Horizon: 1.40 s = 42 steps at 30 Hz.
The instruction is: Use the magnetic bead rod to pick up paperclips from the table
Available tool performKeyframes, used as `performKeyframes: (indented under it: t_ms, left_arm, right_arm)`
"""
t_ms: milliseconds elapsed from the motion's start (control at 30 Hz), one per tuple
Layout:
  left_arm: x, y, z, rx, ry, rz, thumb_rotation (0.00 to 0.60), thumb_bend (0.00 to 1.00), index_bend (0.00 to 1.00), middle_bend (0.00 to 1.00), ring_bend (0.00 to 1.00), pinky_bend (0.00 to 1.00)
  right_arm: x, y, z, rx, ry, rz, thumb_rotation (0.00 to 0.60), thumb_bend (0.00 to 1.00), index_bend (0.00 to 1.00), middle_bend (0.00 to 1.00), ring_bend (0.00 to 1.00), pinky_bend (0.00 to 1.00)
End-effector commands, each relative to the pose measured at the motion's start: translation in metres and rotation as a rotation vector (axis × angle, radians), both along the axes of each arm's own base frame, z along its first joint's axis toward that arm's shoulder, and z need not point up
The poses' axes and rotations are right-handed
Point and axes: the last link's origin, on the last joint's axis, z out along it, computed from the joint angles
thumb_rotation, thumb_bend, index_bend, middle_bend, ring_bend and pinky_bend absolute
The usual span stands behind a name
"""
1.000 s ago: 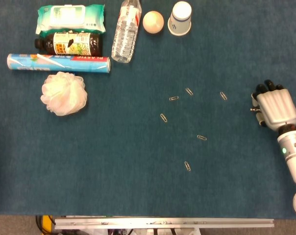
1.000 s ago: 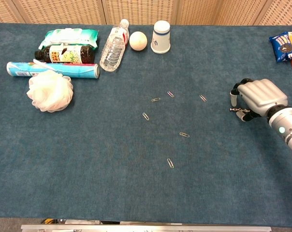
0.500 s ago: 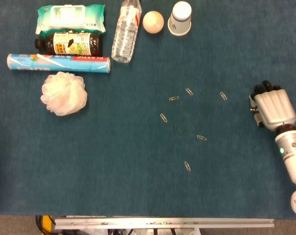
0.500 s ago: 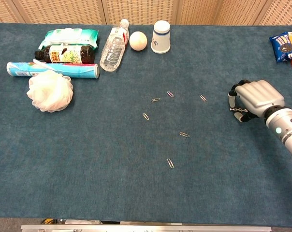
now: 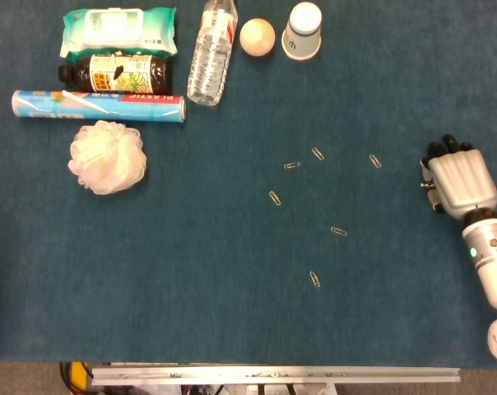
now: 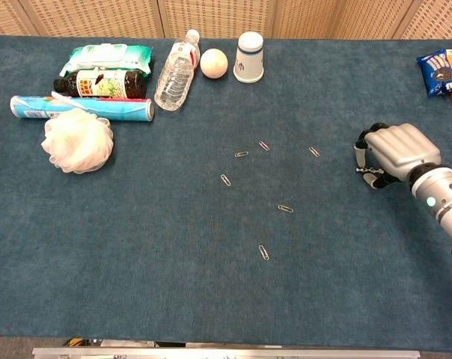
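Reaching around the thin beaded magnetic rod (image 6: 370, 173), paperclips untouched.
Your right hand (image 6: 394, 153) curls around it; next, sweep toward the nearest small metal paperclip (image 6: 314, 151).

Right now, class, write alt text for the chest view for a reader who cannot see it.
The right hand, fingers curling around a thin rod, hovers at the right of a blue table. Six paperclips lie scattered mid-table; bottles and a sponge sit at the left, a cup at the top centre.
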Motion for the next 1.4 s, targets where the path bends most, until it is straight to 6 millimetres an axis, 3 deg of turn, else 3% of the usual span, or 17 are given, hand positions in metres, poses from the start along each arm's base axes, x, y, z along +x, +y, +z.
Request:
performKeyframes:
  t_ms: [33, 767, 1400]
  left_arm:
    - [0.000, 0.000, 0.000, 0.001, 0.000, 0.000, 0.600, 0.14, 0.42, 0.43, 0.36, 0.53]
    - [0.000, 0.000, 0.001, 0.002, -0.003, 0.000, 0.600, 0.14, 0.42, 0.43, 0.36, 0.53]
    - [0.000, 0.001, 0.001, 0.001, 0.000, 0.005, 0.600, 0.14, 0.42, 0.43, 0.36, 0.53]
  right_arm:
    - [0.000, 0.000, 0.000, 0.000, 0.002, -0.001, 0.600, 0.30, 0.52, 0.28, 0.15, 0.30]
    - [0.003, 0.000, -0.001, 0.004, -0.022, 0.014, 0.600, 0.33, 0.53, 0.29, 0.15, 0.30]
    - [0.019, 0.015, 0.025, -0.035, -0.101, 0.090, 0.600, 0.33, 0.53, 0.29, 0.15, 0.30]
